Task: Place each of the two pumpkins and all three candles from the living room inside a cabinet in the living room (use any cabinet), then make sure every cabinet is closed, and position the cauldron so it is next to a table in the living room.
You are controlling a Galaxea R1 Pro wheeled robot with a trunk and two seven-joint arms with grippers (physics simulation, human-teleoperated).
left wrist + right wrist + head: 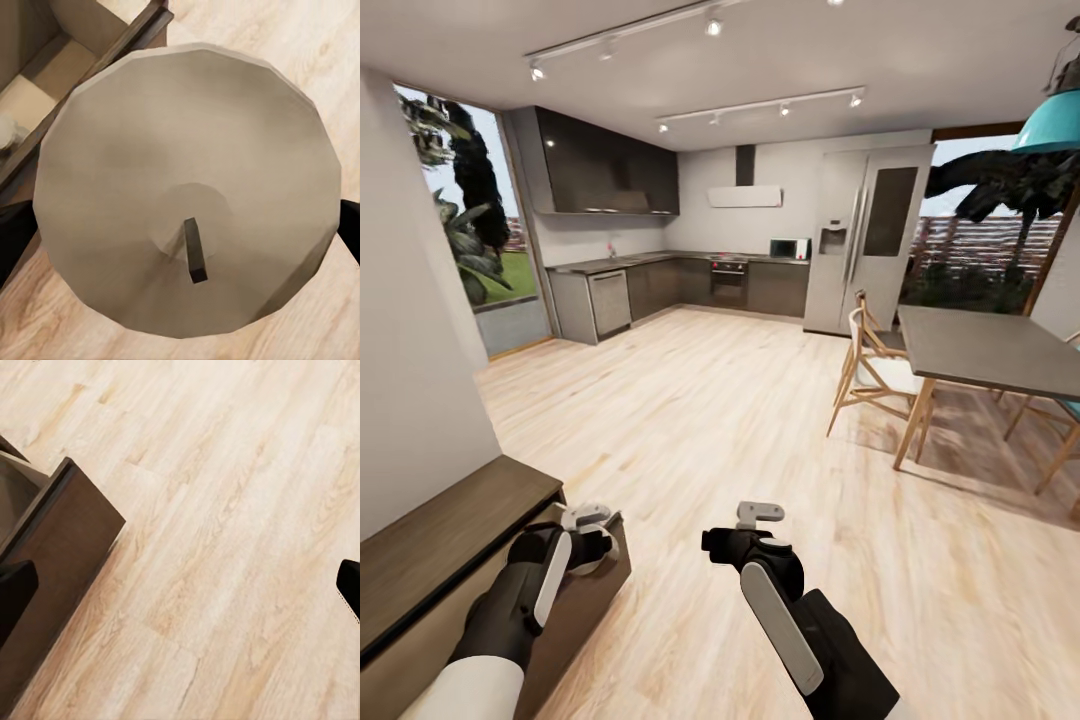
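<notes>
Candle (187, 187) sat gripped in left end effector (592, 532) by open cabinet (450, 540) drawer; right end effector (758, 517) was open, so lower slow & drop it inside.

Pale wood floor (730, 420), grey dining table (985, 350) with wooden chairs (870, 365), silver fridge (865, 240), dark kitchen units (680, 285), teal lamp (1050, 125)

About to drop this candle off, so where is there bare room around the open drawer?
Bare wood floor runs from the open drawer toward the dining table. Bare cabinet top along the wall. The candle fills the left hand, close over the drawer; the right hand hangs over floor.
</notes>
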